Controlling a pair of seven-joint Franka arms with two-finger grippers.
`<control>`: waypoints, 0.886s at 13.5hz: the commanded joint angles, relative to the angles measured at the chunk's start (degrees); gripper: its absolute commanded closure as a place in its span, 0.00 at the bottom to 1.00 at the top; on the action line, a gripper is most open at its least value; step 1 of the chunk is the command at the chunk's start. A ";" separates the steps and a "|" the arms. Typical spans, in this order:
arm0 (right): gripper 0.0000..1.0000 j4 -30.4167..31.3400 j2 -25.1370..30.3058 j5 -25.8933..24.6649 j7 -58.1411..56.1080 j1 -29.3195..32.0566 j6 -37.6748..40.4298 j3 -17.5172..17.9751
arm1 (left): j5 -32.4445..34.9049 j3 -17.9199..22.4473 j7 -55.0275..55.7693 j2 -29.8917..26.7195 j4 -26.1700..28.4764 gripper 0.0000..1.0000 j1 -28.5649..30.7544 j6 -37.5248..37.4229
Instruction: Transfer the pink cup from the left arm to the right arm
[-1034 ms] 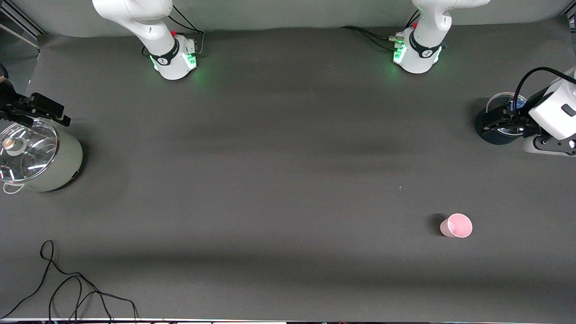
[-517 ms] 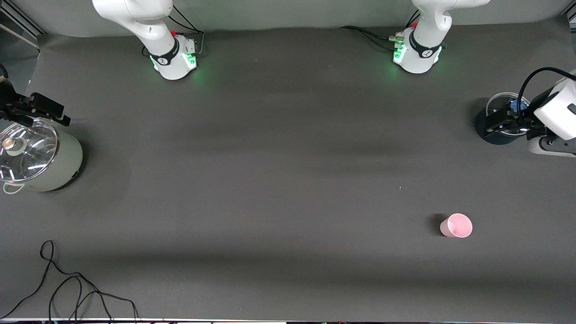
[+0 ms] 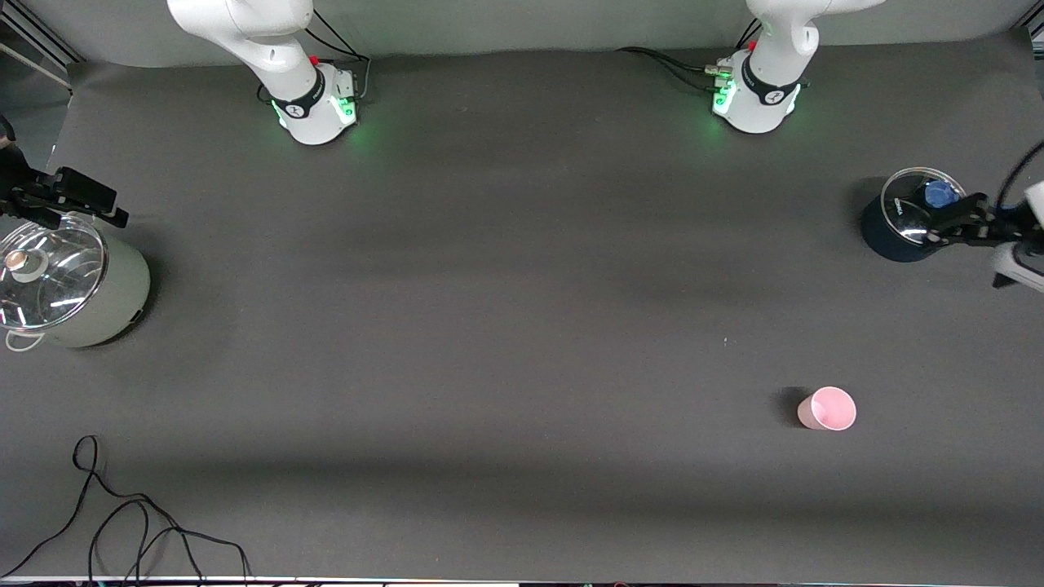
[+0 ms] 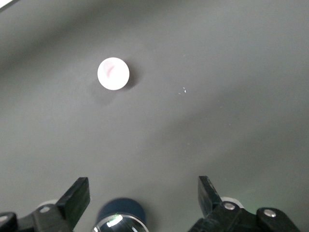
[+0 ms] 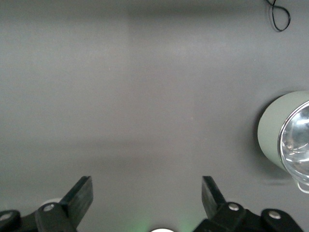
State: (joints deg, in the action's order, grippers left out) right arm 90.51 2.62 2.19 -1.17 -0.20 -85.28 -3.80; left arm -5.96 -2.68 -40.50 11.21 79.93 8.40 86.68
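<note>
The pink cup (image 3: 826, 408) stands upright on the dark table toward the left arm's end, nearer to the front camera than the dark blue pot (image 3: 901, 228). My left gripper (image 3: 946, 228) hangs open over that pot's glass lid, well apart from the cup. In the left wrist view the pink cup (image 4: 113, 74) shows from above, far from the open left gripper (image 4: 143, 193), which holds nothing. My right gripper (image 3: 102, 204) waits open and empty at the right arm's end of the table, beside a pale green pot (image 3: 77, 285). The right wrist view shows the right gripper (image 5: 145, 193) over bare table.
The pale green pot (image 5: 285, 133) has a glass lid with a knob (image 3: 18, 261). A black cable (image 3: 122, 522) lies looped near the front edge at the right arm's end. The dark blue pot (image 4: 120, 212) sits under the left gripper. The two arm bases (image 3: 314, 106) stand farthest from the front camera.
The left arm has drawn back toward its end of the table, uncovering more of the dark blue pot's lid. The cup and the right arm have not moved.
</note>
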 commanded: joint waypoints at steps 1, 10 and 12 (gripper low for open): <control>0.00 -1.56 -0.51 0.80 -0.23 -0.41 1.43 -0.51 | -6.67 -0.22 -14.65 5.65 -5.13 0.00 4.94 -0.46; 0.00 -1.30 -0.33 0.80 -0.23 -0.41 1.43 -0.51 | -32.60 -0.31 -56.06 24.18 -6.80 0.00 19.63 3.32; 0.00 -1.30 -0.33 0.80 -0.23 -0.41 1.69 -0.51 | -36.12 -0.31 -61.26 28.75 -7.59 0.00 21.12 3.92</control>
State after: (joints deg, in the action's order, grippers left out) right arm 90.48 2.62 2.19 -1.17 -0.21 -84.76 -3.82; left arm -38.58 -2.47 -96.66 34.53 76.13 28.13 90.75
